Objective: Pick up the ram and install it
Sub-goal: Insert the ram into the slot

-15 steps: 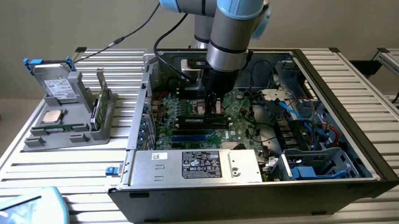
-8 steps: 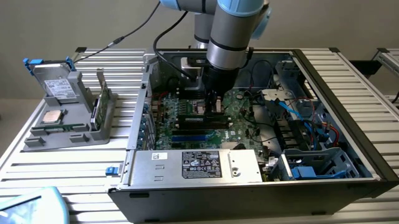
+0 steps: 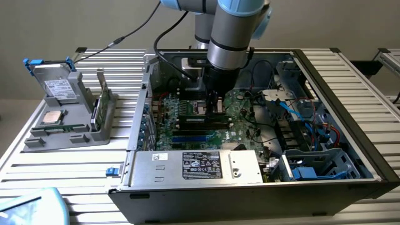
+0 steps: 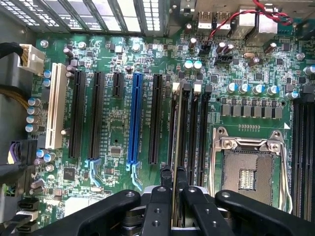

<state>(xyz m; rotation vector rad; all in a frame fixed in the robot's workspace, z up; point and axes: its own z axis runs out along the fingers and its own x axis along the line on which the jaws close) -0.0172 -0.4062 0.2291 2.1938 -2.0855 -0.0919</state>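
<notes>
Pincer [image 4: 173, 173] clamped on the ram [image 4: 173, 212], memory slots [image 4: 187, 123] directly beneath it; I'd square the stick to one slot and press down evenly, no tilt.

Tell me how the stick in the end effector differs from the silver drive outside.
The ram is thin and narrow, the hard drive a broad silver labelled box. The end effector grips the ram inside the case; the hard drive sits free on the grey tray outside.

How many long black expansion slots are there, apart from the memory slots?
3. First black slot and second black slot lie beside the white slot; third black slot lies beyond the blue slot. Others may be hidden.
</notes>
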